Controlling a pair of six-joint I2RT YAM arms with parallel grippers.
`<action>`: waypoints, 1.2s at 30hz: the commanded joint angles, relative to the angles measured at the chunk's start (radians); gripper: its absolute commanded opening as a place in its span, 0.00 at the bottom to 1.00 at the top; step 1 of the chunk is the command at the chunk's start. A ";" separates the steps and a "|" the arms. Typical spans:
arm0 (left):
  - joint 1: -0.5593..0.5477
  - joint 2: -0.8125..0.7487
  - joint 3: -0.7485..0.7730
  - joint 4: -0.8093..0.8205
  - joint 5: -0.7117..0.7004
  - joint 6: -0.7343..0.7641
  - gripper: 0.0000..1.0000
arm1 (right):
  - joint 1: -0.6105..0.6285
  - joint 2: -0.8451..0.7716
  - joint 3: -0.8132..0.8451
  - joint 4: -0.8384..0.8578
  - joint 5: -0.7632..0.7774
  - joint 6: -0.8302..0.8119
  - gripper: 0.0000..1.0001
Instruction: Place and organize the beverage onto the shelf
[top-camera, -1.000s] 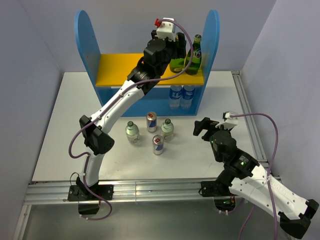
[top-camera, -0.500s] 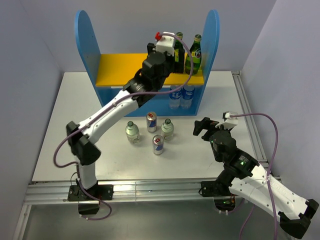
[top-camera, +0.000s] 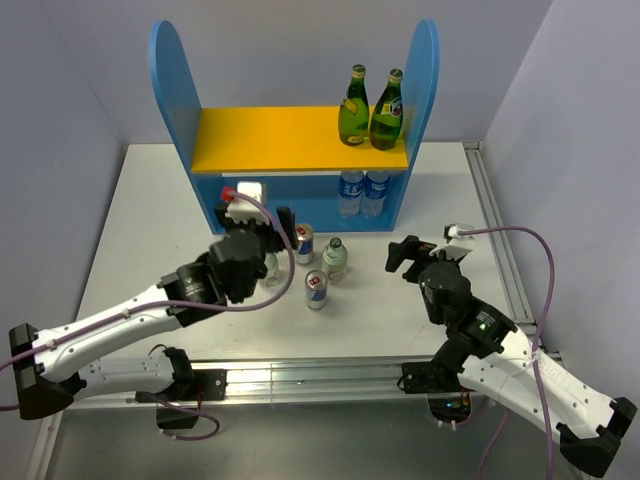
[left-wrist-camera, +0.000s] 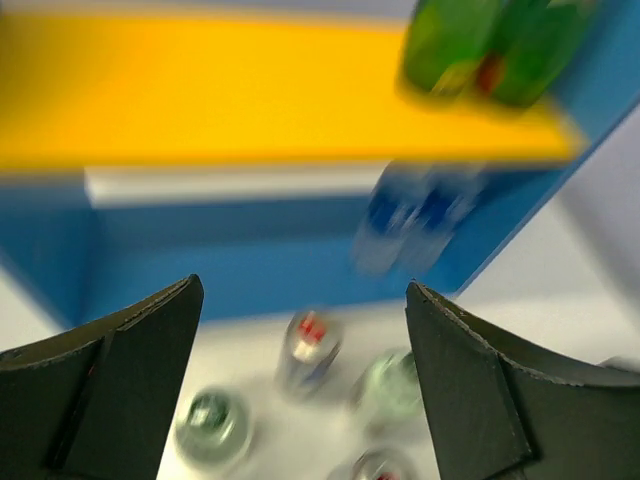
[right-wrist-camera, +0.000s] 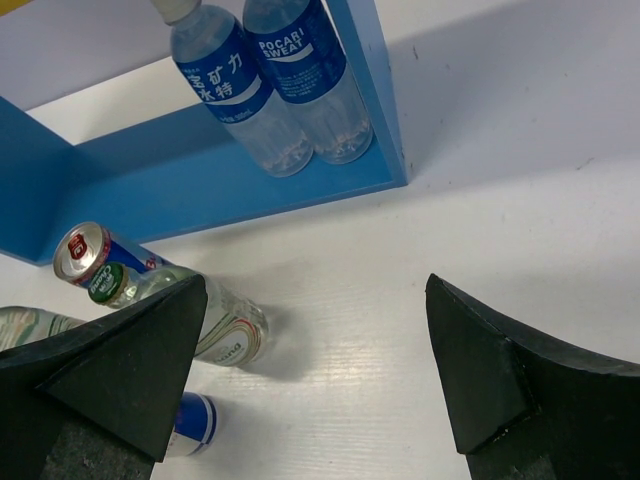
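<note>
**Top view.** While the left pincer (top-camera: 280, 228) hangs high over the table (top-camera: 130, 230) with jaws apart and empty, the step in hand reads as the reach for the next drink. Below and ahead of it stand two clear bottles (top-camera: 335, 257) and two cans (top-camera: 316, 289), grouped closely and not yet shelved. Well beyond it, the shelf (top-camera: 172, 90) carries both green bottles (top-camera: 353, 105) side by side at the right end of its upper board (top-camera: 260, 140). Two blue-labelled bottles (top-camera: 362, 192) stand on the level beneath them. The right pincer (top-camera: 405, 255) sits to the right of the group, also spread and empty.

**Left wrist view (blurred).** Between the spread fingers (left-wrist-camera: 120, 380) one can lies straight ahead. A clear bottle stands nearer on each side of it, and the second can is at the lower edge. Nothing is touched.

**Right wrist view.** With jaws wide, this pincer sees a can and a clear bottle ahead to its left. The blue-labelled bottles stand farther ahead, inside the shelf.

**Next move (judgement).** The left pincer must settle on one drink, descend with a finger on either side of it, and close. The drinks stand close together, so a finger could knock a neighbour.
</note>
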 joint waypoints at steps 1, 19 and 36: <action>-0.004 -0.030 -0.206 -0.068 -0.064 -0.219 0.89 | 0.005 0.011 -0.002 0.032 0.006 0.005 0.97; 0.168 0.051 -0.518 0.266 0.064 -0.244 0.89 | 0.005 0.028 0.004 0.024 0.004 0.005 0.97; 0.220 0.175 -0.571 0.464 0.021 -0.220 0.59 | 0.005 0.022 0.001 0.027 0.001 0.007 0.97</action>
